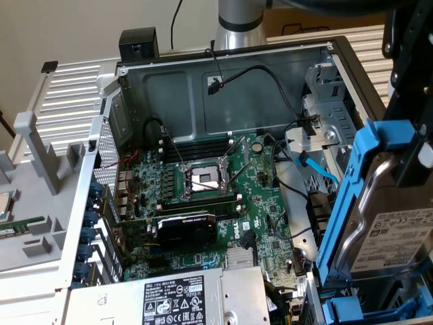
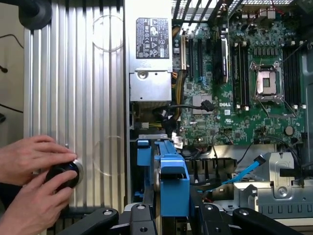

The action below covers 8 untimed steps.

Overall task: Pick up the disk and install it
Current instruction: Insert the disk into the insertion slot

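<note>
We judge the install step in hand: our tool (image 2: 172, 218) grips the disk (image 1: 382, 233), held tilted over the case (image 1: 203, 74) at the exterior view's right. Seating calls for squaring it with the drive cage (image 1: 326, 112).

DELL is printed in white on the motherboard (image 2: 234, 120); the small print on the power-supply sticker (image 2: 152, 38) cannot be made out.

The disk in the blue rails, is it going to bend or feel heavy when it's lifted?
Probably stiff: the disk is a flat metal slab, no sag while tilted in the hand. Likely heavy for its size, given the metal case. Its blue rails look plastic, so they may flex slightly if squeezed.
</note>
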{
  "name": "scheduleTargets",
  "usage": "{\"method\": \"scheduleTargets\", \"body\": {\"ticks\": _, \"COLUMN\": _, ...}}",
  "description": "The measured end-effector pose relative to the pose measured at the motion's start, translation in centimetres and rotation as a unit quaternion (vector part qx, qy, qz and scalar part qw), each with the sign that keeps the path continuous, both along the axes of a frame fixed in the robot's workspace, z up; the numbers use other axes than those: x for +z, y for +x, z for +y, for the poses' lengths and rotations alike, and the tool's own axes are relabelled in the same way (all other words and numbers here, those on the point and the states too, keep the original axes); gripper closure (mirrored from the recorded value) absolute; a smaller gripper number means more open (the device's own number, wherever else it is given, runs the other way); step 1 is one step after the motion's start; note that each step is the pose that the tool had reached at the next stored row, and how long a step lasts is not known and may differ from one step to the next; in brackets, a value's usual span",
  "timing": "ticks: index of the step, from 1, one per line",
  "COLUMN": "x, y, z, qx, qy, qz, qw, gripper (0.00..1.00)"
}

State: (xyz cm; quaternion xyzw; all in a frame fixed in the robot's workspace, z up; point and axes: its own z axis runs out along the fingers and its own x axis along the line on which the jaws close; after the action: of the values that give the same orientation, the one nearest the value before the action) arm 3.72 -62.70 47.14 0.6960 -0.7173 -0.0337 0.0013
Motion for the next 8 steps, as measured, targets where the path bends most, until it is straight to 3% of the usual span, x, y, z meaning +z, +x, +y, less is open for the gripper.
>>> {"method": "scheduleTargets", "body": {"ticks": 8, "x": -0.05, "y": -0.01, "z": 0.06, "qx": 0.001, "qy": 0.0, "qz": -0.001, "qw": 1.0, "gripper": 0.63}}
